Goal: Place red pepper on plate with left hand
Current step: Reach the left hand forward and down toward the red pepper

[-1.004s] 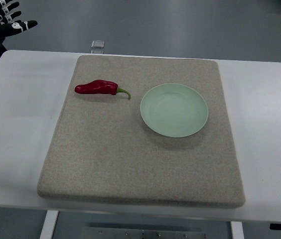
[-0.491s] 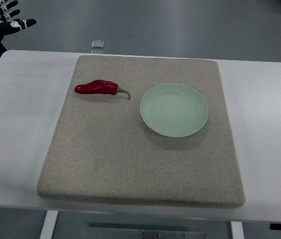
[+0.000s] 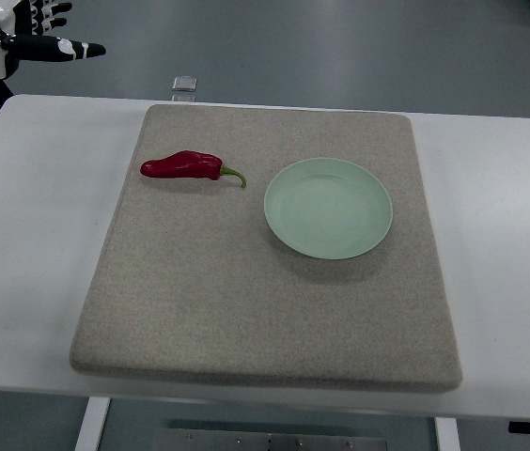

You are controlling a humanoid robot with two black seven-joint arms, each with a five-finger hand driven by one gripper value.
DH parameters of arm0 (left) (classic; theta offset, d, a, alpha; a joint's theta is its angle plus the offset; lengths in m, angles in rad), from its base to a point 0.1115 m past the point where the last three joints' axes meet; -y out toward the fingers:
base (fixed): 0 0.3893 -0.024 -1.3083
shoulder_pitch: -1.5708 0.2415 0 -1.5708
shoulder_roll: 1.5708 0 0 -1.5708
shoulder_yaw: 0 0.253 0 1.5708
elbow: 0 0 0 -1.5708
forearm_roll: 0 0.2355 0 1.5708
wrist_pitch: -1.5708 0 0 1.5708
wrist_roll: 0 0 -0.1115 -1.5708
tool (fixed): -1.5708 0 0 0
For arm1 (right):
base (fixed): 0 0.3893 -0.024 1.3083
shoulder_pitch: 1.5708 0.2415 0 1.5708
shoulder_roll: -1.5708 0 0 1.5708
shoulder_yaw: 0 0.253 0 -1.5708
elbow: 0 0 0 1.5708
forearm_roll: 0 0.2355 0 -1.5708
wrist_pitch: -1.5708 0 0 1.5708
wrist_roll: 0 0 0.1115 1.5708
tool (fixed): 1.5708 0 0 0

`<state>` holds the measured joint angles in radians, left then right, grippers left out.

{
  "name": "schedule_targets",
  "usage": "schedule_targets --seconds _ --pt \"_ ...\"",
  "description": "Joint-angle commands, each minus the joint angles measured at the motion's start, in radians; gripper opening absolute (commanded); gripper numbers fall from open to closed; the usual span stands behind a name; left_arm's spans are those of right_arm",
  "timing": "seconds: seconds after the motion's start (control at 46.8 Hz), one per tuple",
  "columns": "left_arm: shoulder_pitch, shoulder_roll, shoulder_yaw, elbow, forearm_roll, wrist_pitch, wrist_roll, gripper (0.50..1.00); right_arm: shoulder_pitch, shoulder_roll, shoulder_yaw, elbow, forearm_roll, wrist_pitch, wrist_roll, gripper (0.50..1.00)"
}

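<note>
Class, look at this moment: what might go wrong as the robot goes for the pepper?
The left hand, open, hovers far from the red pepper, so a long reach may land off target. The pepper is slim and curved; it may roll or slip. Its stem points toward the plate, which could be nudged.

A lab or test room; a plain white table carries a grey felt mat; bare grey floor stretches toward twelve o'clock.

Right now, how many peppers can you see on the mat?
1. The red pepper lies on the mat near its far left, beside the empty plate and not touching it. Nothing hides another.
</note>
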<state>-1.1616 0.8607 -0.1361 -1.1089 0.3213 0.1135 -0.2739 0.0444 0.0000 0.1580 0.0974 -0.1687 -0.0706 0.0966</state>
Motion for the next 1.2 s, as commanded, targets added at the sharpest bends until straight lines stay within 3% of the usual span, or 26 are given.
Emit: schedule_targets --seconds 0.0,0.47,1.175 --pt "-0.046 -0.009 0.059 0.0 0.034 -0.003 0.001 0.999 0.0 0.0 0.0 -0.001 0.0 0.0 0.0 0.932" --pt "-0.119 -0.081 0.227 -0.002 0.311 -0.014 0.002 0.999 0.0 0.0 0.0 -0.001 0.0 0.0 0.0 0.932" --pt "-0.254 -0.232 0.378 0.11 0.459 -0.153 0.035 1.0 0.0 0.0 0.0 -0.001 -0.002 0.0 0.0 0.932"
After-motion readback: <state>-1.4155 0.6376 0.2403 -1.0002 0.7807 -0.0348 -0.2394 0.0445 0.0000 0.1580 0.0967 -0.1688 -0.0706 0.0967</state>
